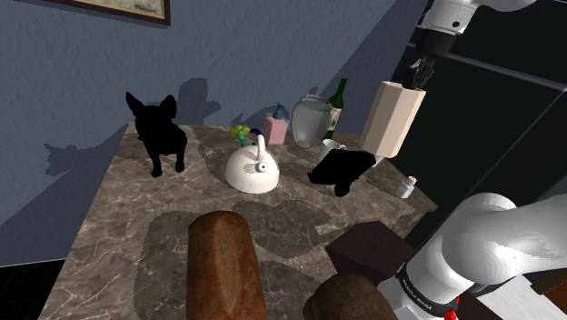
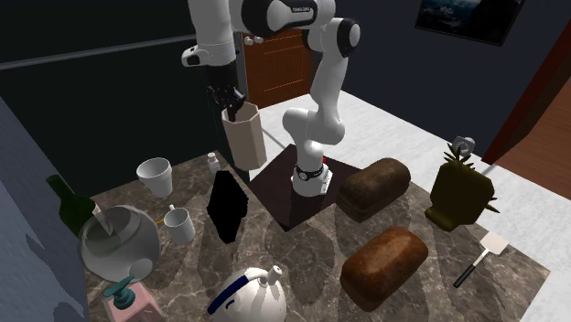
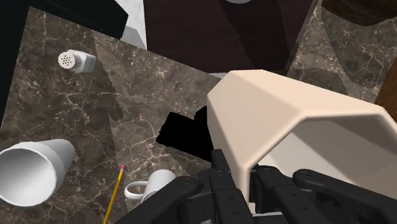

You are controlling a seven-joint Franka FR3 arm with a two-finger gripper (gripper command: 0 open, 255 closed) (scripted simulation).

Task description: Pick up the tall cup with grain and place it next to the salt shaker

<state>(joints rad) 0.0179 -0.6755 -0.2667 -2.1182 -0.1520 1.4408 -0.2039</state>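
Bare countertop [image 3: 127, 95] between salt shaker [image 3: 76, 60] and white cup [image 3: 32, 170]

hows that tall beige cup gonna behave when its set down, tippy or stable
The tall cup is much taller than wide, so it probably tips easily if nudged. Its flat-faceted wall looks rigid, so it likely won't flex where the pincer clasps its rim. Held by one side of the rim, it may swing.

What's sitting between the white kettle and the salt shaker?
A plain black object sits between the white kettle and the salt shaker, in the shoulder view.
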